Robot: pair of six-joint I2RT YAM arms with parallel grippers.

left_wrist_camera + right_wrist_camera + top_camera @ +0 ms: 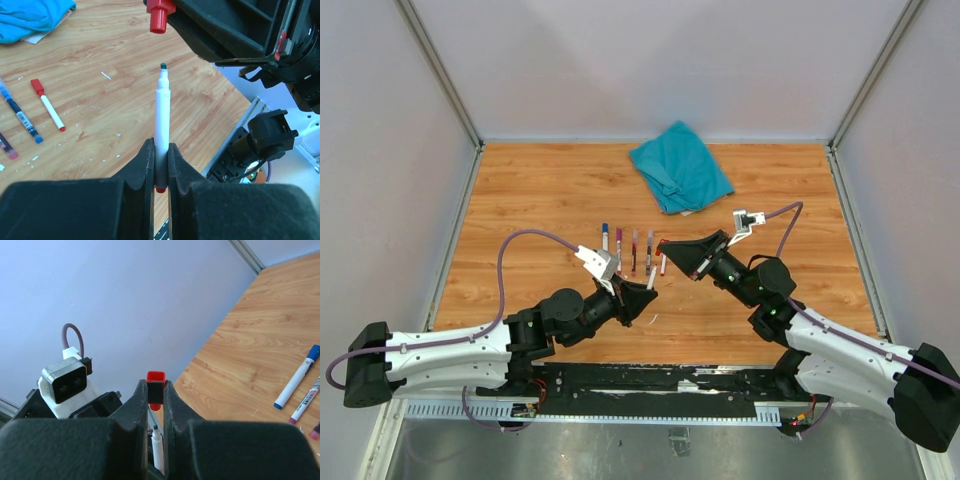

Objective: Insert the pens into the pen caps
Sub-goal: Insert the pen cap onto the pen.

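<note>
My left gripper [160,152] is shut on a white-barrelled pen [162,112] with its dark tip pointing up and a red end plug below the fingers. Just above and slightly left of that tip hangs a red pen cap [158,17], open end down, with a small gap between them. My right gripper [155,388] is shut on that cap [155,376], and the pen [157,442] shows below it between the fingers. From above, the left gripper [647,291] and right gripper [664,248] meet over the table's middle.
Several more pens [620,245] lie in a row on the wooden table behind the grippers, among them a red-capped one [48,106] and a blue-capped one [299,376]. A crumpled teal cloth [680,168] lies at the back. Small white scraps dot the wood.
</note>
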